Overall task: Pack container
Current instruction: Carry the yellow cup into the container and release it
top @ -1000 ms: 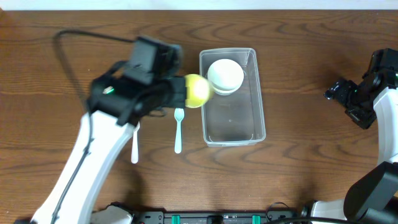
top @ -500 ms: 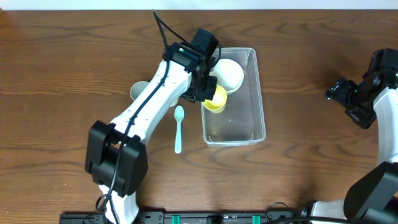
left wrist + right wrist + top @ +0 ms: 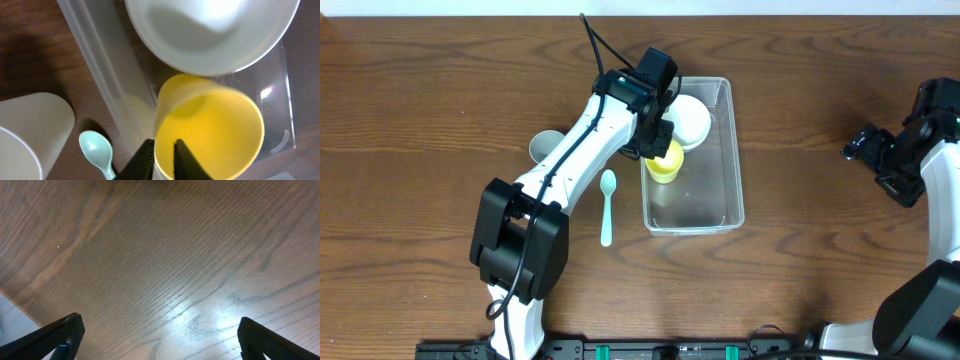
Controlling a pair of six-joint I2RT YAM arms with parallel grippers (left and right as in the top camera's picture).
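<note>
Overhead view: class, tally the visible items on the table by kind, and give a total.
Containers: 1, the clear container
Bowls: 1, the white bowl
Cups: 2, the yellow cup and the white cup
Spoons: 1, the spoon
Total: 5

A second ago the left arm is raised high over the surface's left half; now it stretches low across to the container (image 3: 735, 150), with the left tool (image 3: 658, 148) over the tub's left wall. The yellow cup (image 3: 666, 163), its wall loose between that tool's parted fingers, has gone from outside the container, above the mint spoon (image 3: 607, 205), to inside it, just beside the white bowl (image 3: 692, 118). The white cup (image 3: 542, 148) has come into view, and the arm now covers a white utensil left of the spoon.
</note>
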